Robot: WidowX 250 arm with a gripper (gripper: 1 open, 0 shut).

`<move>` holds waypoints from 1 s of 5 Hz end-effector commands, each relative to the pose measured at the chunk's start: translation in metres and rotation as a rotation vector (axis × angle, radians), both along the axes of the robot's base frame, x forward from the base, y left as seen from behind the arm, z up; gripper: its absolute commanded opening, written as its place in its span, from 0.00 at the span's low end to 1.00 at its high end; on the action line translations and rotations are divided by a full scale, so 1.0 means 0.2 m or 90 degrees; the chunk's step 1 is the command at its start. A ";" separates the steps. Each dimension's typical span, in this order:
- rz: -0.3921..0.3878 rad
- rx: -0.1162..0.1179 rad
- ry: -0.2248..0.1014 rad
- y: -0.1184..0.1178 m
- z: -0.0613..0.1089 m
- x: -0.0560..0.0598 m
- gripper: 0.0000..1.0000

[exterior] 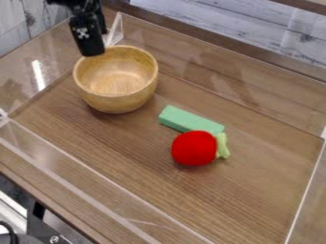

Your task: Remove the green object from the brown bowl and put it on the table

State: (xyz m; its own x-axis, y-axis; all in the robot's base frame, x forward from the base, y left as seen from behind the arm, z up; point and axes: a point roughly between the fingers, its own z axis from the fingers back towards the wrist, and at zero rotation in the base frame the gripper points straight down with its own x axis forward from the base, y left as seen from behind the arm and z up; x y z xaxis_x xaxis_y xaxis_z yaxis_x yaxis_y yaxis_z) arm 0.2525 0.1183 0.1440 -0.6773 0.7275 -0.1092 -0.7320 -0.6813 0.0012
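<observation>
- The hand [88,43] hangs at the far left corner of the desk [114,181], just behind the bowl's far-left rim; its top is cut off by the upper edge of the view, and the dark fingers blur together, so the gap between them is hard to make out. By all signs it is released and carries nothing.
- No writing or label can be read anywhere.
- The bowl [116,80] stands near the far left corner; its inside shows bare wood, with nothing in it.
- The block [190,120] lies flat on the desk near the middle, to the right of the bowl and apart from it.
- The red fruit [195,149] sits just in front of the block, its pale leaf at its right side partly hidden behind it.
- Clear walls [76,181] border the desk; glare on them blurs the left edge.
</observation>
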 end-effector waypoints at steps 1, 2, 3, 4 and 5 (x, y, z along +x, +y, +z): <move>0.026 0.013 -0.021 0.05 0.09 0.03 1.00; -0.037 0.017 -0.023 0.08 0.08 0.06 1.00; -0.093 0.019 -0.026 0.11 0.07 0.07 1.00; -0.160 0.020 -0.028 0.11 0.03 0.06 1.00; -0.221 0.021 -0.032 0.10 0.00 0.05 1.00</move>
State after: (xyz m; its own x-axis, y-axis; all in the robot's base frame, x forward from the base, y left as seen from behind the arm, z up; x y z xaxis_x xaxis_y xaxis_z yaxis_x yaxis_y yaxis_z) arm 0.2626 0.1328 0.1351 -0.3785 0.9186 -0.1134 -0.9231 -0.3837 -0.0270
